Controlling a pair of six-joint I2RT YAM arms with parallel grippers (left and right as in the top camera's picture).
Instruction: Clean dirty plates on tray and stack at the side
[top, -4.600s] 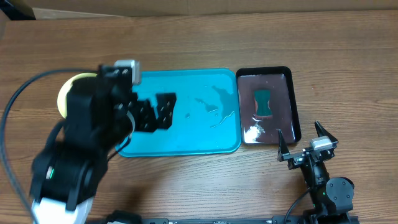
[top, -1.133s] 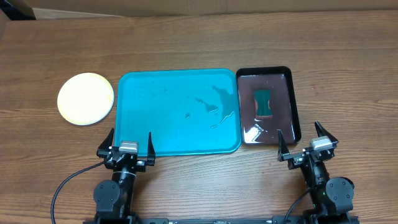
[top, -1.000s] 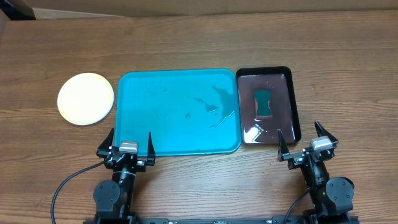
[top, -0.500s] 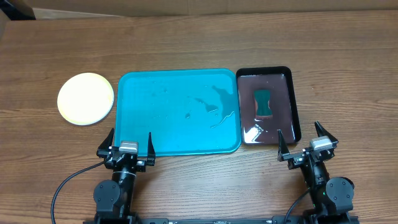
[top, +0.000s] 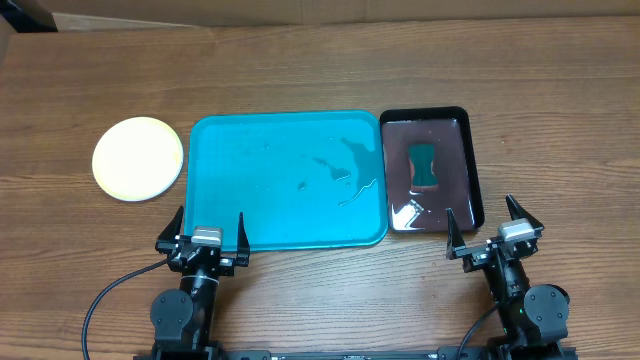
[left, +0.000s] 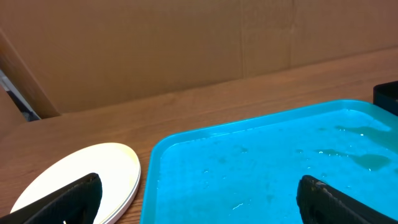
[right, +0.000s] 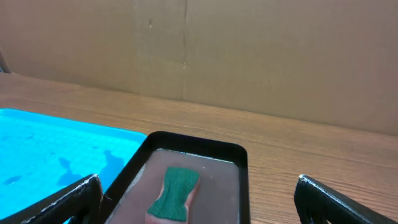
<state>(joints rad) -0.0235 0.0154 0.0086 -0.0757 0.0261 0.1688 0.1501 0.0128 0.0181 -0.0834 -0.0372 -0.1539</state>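
Note:
The turquoise tray (top: 285, 180) lies mid-table with only water streaks on it; it also shows in the left wrist view (left: 267, 168) and the right wrist view (right: 50, 143). A stack of plates (top: 137, 158) with a yellowish top sits on the wood left of the tray, also in the left wrist view (left: 81, 177). I cannot tell how many plates are in it. My left gripper (top: 204, 228) is open and empty at the tray's front left edge. My right gripper (top: 493, 224) is open and empty at the front right.
A black tray (top: 430, 170) holding brownish water and a green sponge (top: 424, 164) stands right of the turquoise tray; sponge also in the right wrist view (right: 176, 191). A cardboard wall (left: 155, 43) runs along the table's back edge.
The left arm, which reached over the plates and the tray's left end 4.6 s ago, has drawn back to the front edge. Nothing has moved in the last second.

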